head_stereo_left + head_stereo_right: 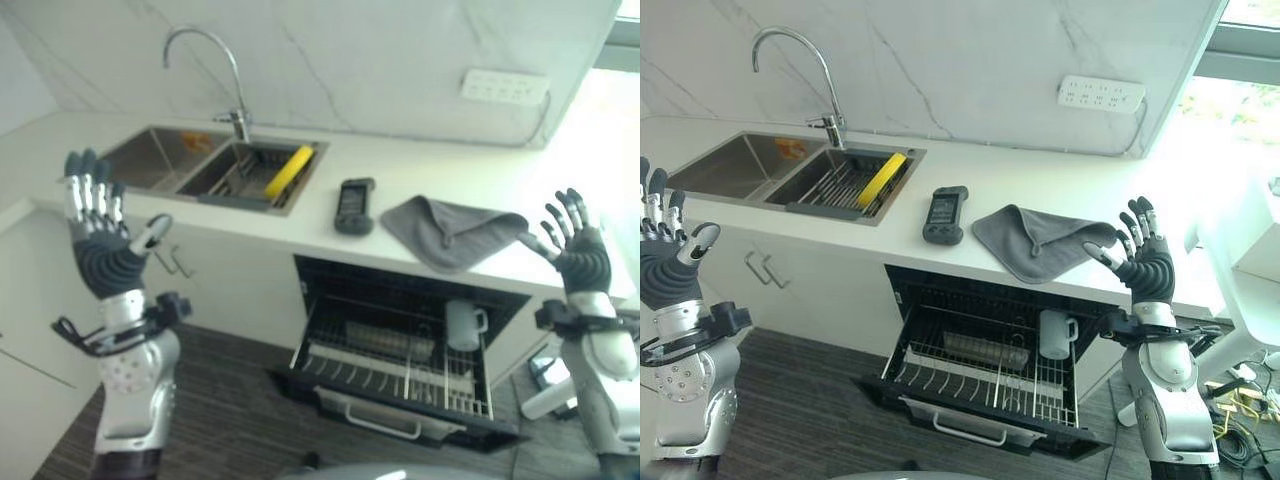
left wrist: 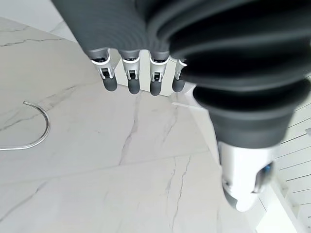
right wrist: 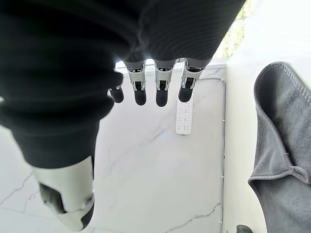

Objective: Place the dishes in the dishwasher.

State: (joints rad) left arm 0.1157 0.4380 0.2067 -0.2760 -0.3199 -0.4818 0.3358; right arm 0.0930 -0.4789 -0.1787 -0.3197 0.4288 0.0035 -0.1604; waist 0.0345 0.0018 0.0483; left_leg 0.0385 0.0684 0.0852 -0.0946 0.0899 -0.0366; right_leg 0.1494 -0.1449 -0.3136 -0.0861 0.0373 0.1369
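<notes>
- Silver-grey, both arms are up with nothing in them: the left hand (image 1: 103, 243) and the right hand (image 1: 1146, 262) each show fingers spread straight, palms facing the counter.
- Below and between them the dishwasher (image 1: 985, 372) stands open, its wire rack (image 1: 970, 378) pulled out; a white mug (image 1: 1054, 333) sits at the right of the rack, and what looks like a flat dish lies in the middle.
- On the white counter (image 1: 970, 165) lie a dark handheld device (image 1: 943, 214) and a soft grey cloth (image 1: 1035, 239).
- Farther off, in the sink (image 1: 205, 162), a yellow plate (image 1: 287, 171) leans on edge in a drainer basket; I judge it stiff, light, probably slick, best pinched by its upper rim.
</notes>
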